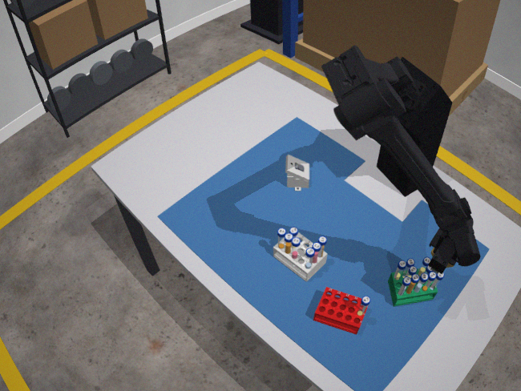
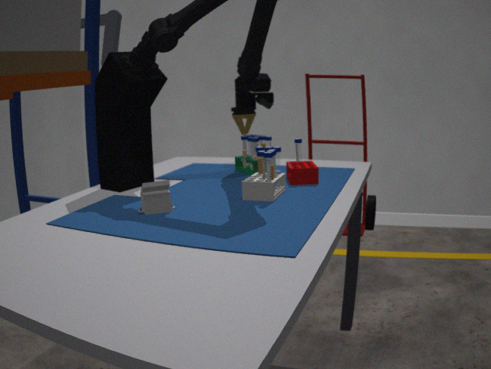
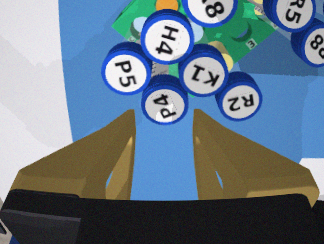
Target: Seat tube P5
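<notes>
Tube P5 point(image 3: 126, 68) stands in the green rack RA point(image 1: 413, 291), at the rack's edge beside tubes H4 point(image 3: 166, 36) and P4 point(image 3: 165, 100). My gripper point(image 3: 164, 119) point(image 1: 439, 265) is open and empty. It hovers just above the caps at the rack's near side, with its fingertips on either side of P4, and P5 just beyond the left one. In the exterior view the gripper point(image 2: 243, 128) is right over the green rack point(image 2: 241, 163). The white rack RB point(image 1: 299, 256) holds several tubes.
The red rack QR point(image 1: 340, 310) holds one tube point(image 1: 365, 304) at a corner. The grey DONE box point(image 1: 297, 171) stands farther back on the blue mat. Tubes K1 point(image 3: 207, 74), R2 point(image 3: 239, 98) and R8 point(image 3: 209, 0) crowd close to P5.
</notes>
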{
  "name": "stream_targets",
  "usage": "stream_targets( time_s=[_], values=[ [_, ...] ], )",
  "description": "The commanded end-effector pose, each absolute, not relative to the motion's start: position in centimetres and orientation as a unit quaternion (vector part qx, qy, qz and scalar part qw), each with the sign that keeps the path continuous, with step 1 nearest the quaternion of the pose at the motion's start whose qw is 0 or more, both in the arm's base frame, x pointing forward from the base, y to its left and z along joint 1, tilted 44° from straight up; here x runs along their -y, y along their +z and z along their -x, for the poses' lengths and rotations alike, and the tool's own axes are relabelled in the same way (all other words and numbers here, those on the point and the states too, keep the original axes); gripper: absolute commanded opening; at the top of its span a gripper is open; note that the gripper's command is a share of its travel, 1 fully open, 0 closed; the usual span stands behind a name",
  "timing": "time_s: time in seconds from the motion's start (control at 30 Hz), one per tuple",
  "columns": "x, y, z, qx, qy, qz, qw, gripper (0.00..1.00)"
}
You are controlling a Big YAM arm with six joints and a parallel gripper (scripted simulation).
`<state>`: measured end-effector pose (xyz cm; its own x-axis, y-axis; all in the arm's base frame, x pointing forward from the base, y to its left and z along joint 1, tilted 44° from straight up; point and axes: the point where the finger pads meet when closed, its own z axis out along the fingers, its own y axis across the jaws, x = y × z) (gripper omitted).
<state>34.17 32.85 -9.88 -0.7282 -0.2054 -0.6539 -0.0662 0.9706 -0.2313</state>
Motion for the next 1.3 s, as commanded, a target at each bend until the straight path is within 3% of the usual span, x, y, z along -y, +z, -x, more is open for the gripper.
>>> stream_targets(
  time_s=[0.0, 1.2, 1.23, 1.27],
  values=[
    [-33.2, -10.1, -34.3, -0.924, -0.094, 0.079, 0.363, 0.3],
    [-33.2, -10.3, -34.9, -0.924, -0.09, 0.076, 0.365, 0.3],
    [-33.2, -10.3, -34.9, -0.924, -0.09, 0.076, 0.365, 0.0],
    [-33.2, -10.3, -34.9, -0.924, -0.09, 0.076, 0.365, 0.0]
  ],
)
